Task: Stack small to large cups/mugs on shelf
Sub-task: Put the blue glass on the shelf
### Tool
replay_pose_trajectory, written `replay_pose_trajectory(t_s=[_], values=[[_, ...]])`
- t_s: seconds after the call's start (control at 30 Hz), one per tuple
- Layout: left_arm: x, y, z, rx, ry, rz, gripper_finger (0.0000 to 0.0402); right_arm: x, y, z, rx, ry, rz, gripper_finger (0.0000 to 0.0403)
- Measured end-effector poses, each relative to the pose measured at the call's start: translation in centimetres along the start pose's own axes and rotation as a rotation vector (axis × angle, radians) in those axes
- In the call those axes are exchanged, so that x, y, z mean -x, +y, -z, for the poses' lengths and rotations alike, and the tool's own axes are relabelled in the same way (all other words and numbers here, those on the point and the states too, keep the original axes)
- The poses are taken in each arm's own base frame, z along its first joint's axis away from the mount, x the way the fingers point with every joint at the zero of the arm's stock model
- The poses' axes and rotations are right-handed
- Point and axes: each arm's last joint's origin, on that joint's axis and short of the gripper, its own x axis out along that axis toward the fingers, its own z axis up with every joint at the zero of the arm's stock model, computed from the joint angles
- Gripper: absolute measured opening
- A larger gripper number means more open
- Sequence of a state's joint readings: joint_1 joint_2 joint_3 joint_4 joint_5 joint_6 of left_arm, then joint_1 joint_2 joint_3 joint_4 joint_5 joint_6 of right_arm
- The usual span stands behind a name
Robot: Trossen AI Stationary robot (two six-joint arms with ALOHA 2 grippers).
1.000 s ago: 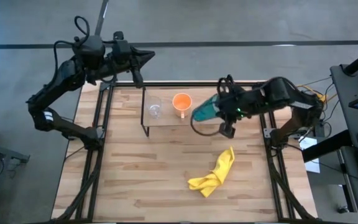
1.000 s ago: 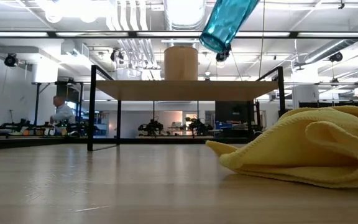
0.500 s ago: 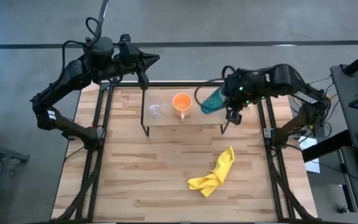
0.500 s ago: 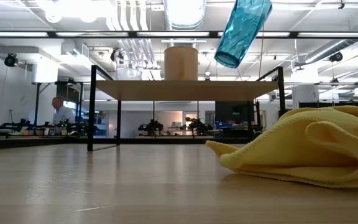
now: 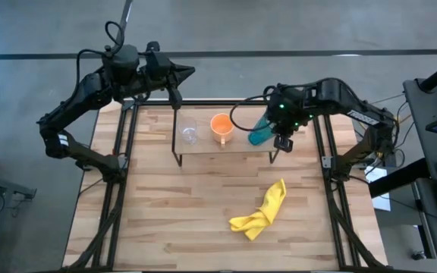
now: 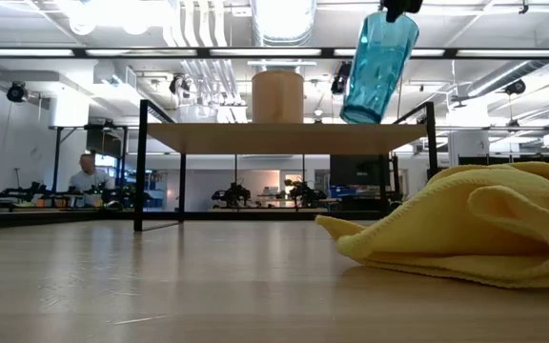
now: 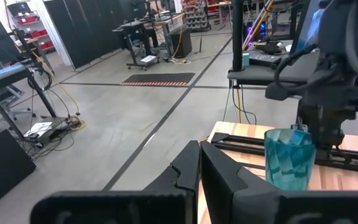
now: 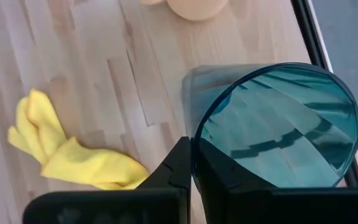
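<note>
3 cups (image 5: 221,127), 1 shelf (image 5: 203,144), 1 cloth (image 5: 262,211)

The right arm reaches in from three o'clock, its elbow bent toward twelve, wrist turned down over the far right part of the table; the right gripper (image 5: 278,130) points downward, fingers clamped on the teal tumbler (image 6: 378,65). The left arm waits at eleven o'clock, folded at the elbow, the left gripper (image 5: 179,74) stretched level toward three o'clock, fingers pressed together
</note>
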State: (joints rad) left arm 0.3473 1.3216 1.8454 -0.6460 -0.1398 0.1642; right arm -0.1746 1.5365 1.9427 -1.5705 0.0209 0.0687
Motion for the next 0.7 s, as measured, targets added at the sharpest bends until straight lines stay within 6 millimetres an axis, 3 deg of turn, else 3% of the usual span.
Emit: replay_pose_trajectory(t_s=[0.3,0.7], values=[[0.0,0.0,0.1,0.000,0.002,0.000,0.0000,-0.5,-1.4,0.3,-0.027,0.021,0.029,0.0009],[-0.2,-0.1,0.2,-0.001,0.009,0.001,0.0000,-0.6,-1.6,0.3,-0.013,0.030,0.034,0.0024]])
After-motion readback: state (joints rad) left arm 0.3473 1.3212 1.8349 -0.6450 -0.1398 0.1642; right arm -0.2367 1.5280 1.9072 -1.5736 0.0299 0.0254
